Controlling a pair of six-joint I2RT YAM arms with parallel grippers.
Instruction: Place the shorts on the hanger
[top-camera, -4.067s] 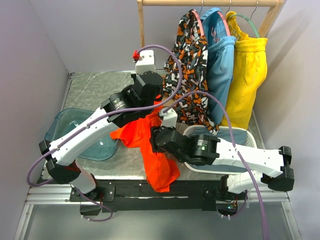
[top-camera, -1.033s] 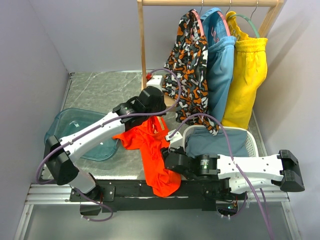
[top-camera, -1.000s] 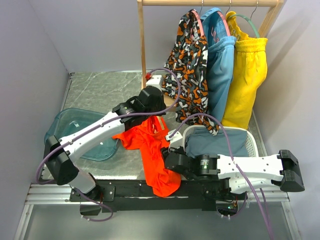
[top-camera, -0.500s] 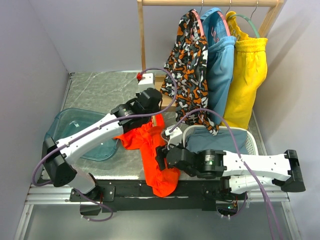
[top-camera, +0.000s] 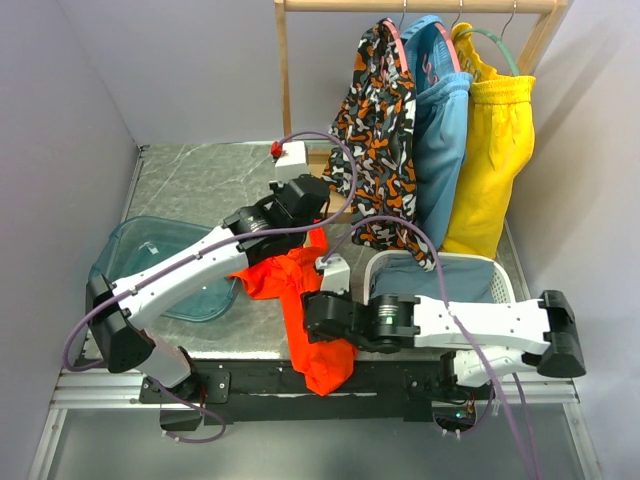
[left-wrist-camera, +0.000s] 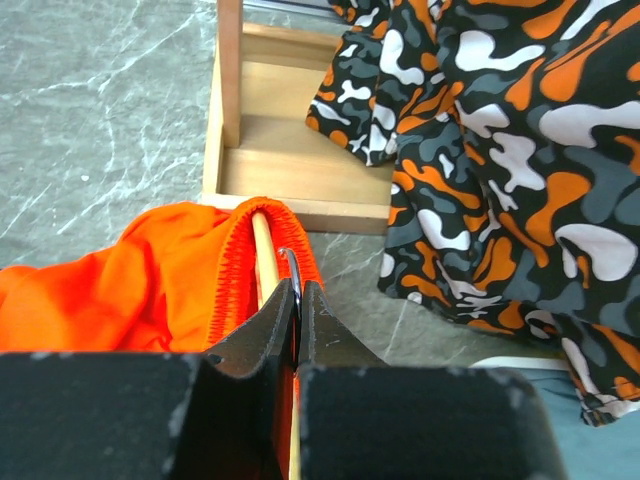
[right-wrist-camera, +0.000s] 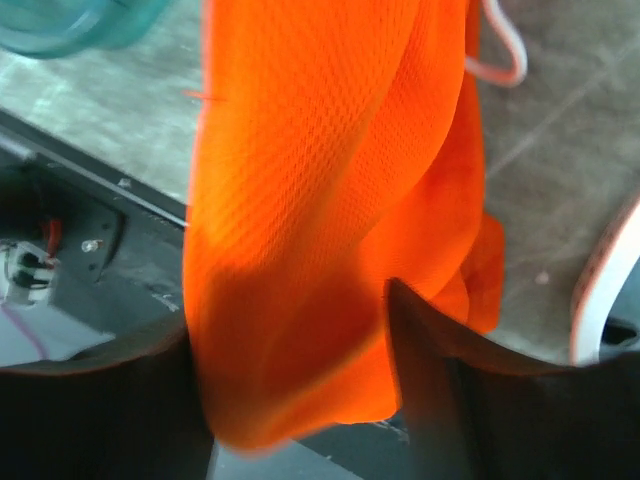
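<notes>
The bright orange-red shorts (top-camera: 312, 300) hang from the tan wooden hanger (left-wrist-camera: 262, 245). Their gathered waistband is threaded over its rod, and one leg droops past the table's front edge. My left gripper (top-camera: 308, 222) is shut on the hanger's thin metal hook (left-wrist-camera: 293, 275), just above the waistband. In the left wrist view the shorts (left-wrist-camera: 140, 290) bunch to the left of the left gripper (left-wrist-camera: 297, 292). My right gripper (top-camera: 312, 322) is low at the hanging leg. Its fingers stand apart with the loose orange shorts (right-wrist-camera: 320, 170) filling the gap in the right gripper (right-wrist-camera: 290, 335).
A wooden rack stands at the back, its post (top-camera: 283, 80) and base (left-wrist-camera: 290, 150) close by. It carries patterned shorts (top-camera: 380, 130), blue shorts (top-camera: 440, 140) and yellow shorts (top-camera: 495, 150). A teal bin (top-camera: 150, 265) sits left. A white basket (top-camera: 500, 275) sits right.
My right gripper has moved toward the front edge onto the hanging leg, and its jaws have widened. The left gripper, still shut, has moved down with the hanger.
</notes>
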